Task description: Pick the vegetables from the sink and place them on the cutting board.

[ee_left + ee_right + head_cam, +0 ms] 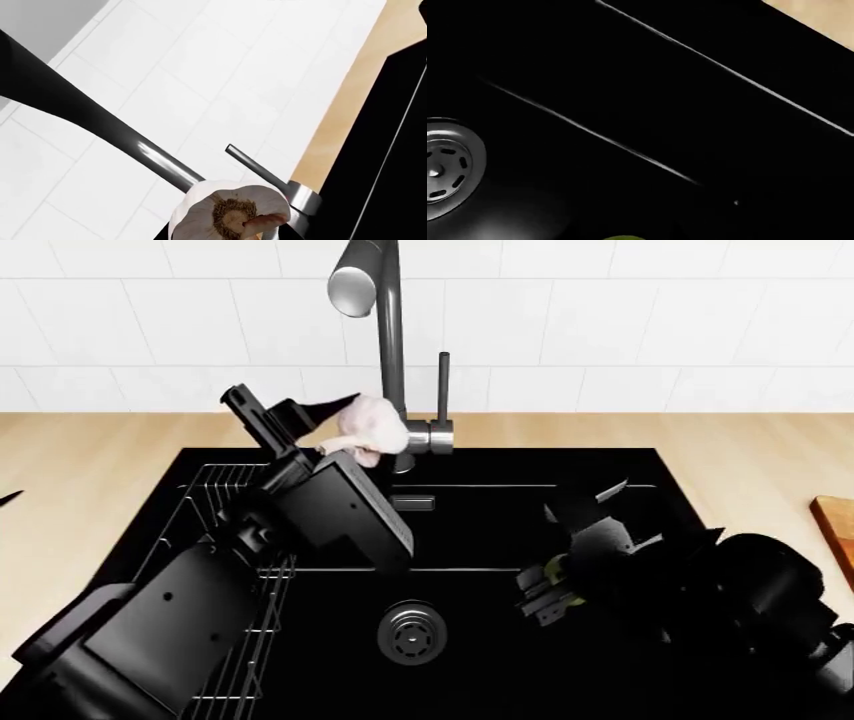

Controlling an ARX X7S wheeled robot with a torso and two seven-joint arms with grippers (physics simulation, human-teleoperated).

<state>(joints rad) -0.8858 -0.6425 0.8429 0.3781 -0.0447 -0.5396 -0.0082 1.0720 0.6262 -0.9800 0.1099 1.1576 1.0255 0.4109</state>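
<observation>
Left gripper (pixel 350 432) is up by the faucet (pixel 386 320), clamped on the garlic bulb (pixel 370 427), and the cutting board (pixel 837 522) lies far off right, nearer the right gripper (pixel 567 590) over the yellow-green vegetable (pixel 620 237), grip unclear.

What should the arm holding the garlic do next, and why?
Probably carry it right, toward the cutting board at the counter's edge. The left gripper already holds the garlic lifted beside the faucet, above the sink.
</observation>
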